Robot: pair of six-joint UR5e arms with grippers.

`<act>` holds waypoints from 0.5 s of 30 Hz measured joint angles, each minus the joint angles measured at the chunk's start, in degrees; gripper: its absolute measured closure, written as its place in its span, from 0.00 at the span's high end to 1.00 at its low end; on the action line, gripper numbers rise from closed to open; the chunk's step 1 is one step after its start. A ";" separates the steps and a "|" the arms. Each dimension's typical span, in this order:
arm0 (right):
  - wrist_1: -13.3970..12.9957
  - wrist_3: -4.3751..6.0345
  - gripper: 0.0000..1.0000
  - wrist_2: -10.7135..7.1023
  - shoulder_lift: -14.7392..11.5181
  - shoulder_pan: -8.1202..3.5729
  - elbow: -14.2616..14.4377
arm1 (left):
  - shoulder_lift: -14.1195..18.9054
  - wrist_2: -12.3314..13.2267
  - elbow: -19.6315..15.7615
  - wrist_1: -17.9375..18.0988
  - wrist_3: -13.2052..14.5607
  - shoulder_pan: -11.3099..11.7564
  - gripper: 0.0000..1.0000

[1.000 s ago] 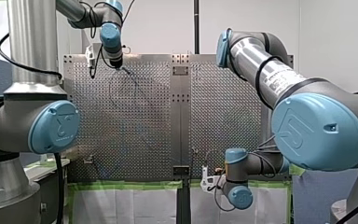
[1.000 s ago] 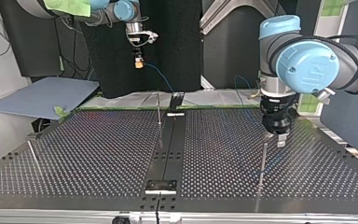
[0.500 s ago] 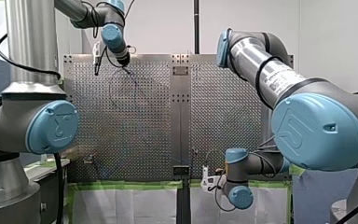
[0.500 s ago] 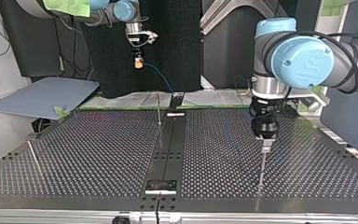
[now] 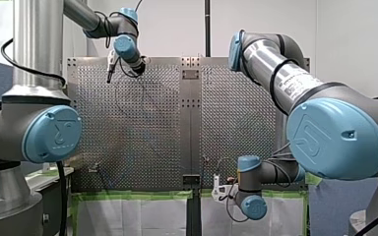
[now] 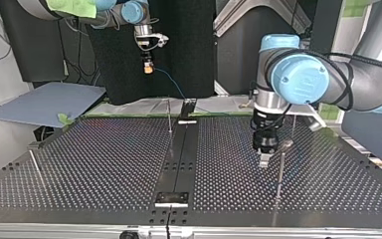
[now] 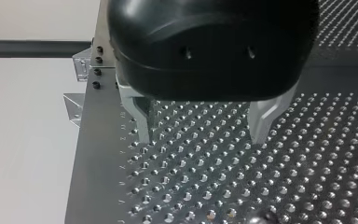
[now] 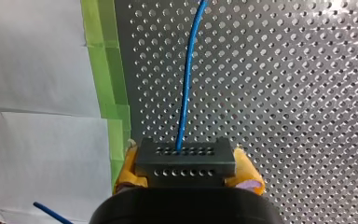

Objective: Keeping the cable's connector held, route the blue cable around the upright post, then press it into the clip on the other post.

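Observation:
In the right wrist view my right gripper (image 8: 186, 173) is shut with yellow pads on a black connector (image 8: 185, 158). The blue cable (image 8: 188, 79) runs straight ahead from it over the perforated table. The top view shows that gripper (image 6: 148, 67) held high beyond the table's far edge, the cable (image 6: 170, 81) drooping toward a thin upright post (image 6: 169, 117). My left gripper (image 6: 264, 159) hangs just above the table, beside the top of another thin post (image 6: 280, 172). Its metal fingers (image 7: 142, 119) stand open with only table between them.
A third thin post (image 6: 36, 169) stands near the top view's left edge. A dark rail (image 6: 179, 159) runs down the table's middle. A grey-blue sheet (image 6: 45, 102) and green tape (image 6: 63, 119) lie past the far left corner.
My left arm has swung toward the top view's left, its gripper leaving the spot over the post's top and now hanging beside it. My right gripper has stayed put with the connector.

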 joint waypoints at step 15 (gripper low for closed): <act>-0.19 -0.09 0.00 -0.21 0.00 0.20 -0.06 | -7.44 -5.24 0.03 2.30 6.55 -2.71 0.98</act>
